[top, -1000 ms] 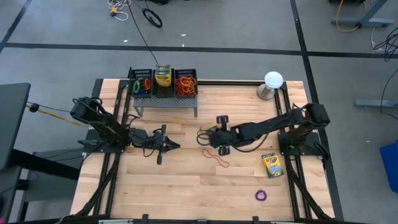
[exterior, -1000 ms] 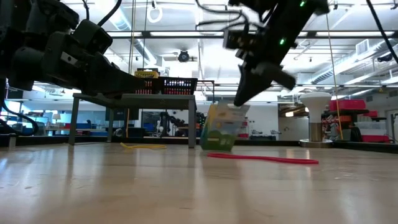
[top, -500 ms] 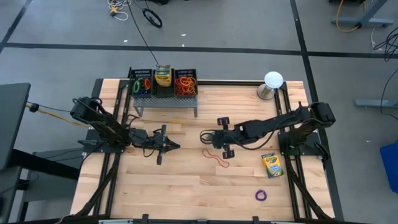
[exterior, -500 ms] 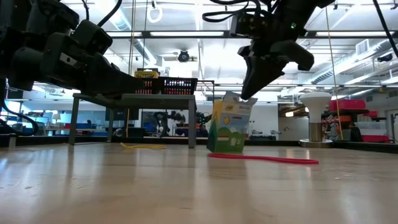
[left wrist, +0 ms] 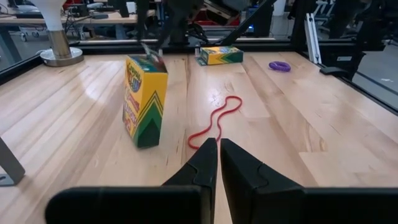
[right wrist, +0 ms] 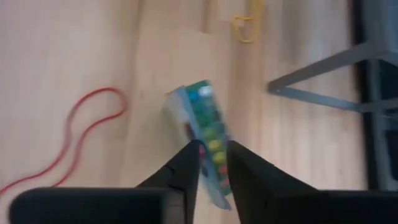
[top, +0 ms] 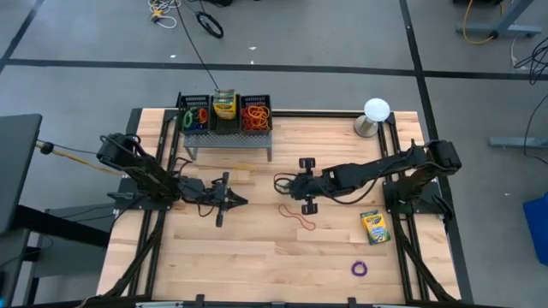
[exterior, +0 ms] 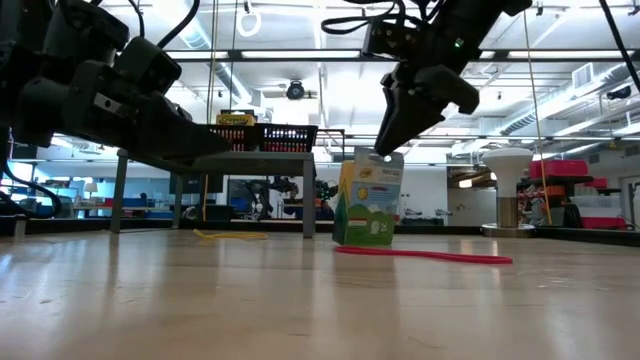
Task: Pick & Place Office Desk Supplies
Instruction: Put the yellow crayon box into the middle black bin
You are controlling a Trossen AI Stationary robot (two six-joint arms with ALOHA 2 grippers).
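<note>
A yellow-and-green crayon box [exterior: 368,198] stands upright on its bottom end mid-table, also seen in the left wrist view as the crayon box [left wrist: 144,99]. My right gripper [right wrist: 212,144] is above it, opening at its top. A red rubber band [top: 296,216] lies flat just near of it. A second crayon box [top: 374,226] lies flat near the right edge, with a purple band [top: 360,269] closer to the near edge. My left gripper [left wrist: 218,148] is shut, holds nothing, and waits left of centre [top: 229,199]. My right gripper is opening at the crayon box's top end [right wrist: 211,127], not pinching it. The fingers come from above, slanting down from the table's right. The box stands upright with its bottom on the table.
A raised wire rack [top: 227,120] at the far edge holds bins of rubber bands and a crayon box. A yellow band [top: 244,168] lies in front of it. A white ball on a metal base [top: 374,112] stands at the far right corner.
The crayon box leaned under my right gripper a second ago; now it stands upright, bottom flat on the table. The right gripper has risen a little and is now opening at the box's top.
</note>
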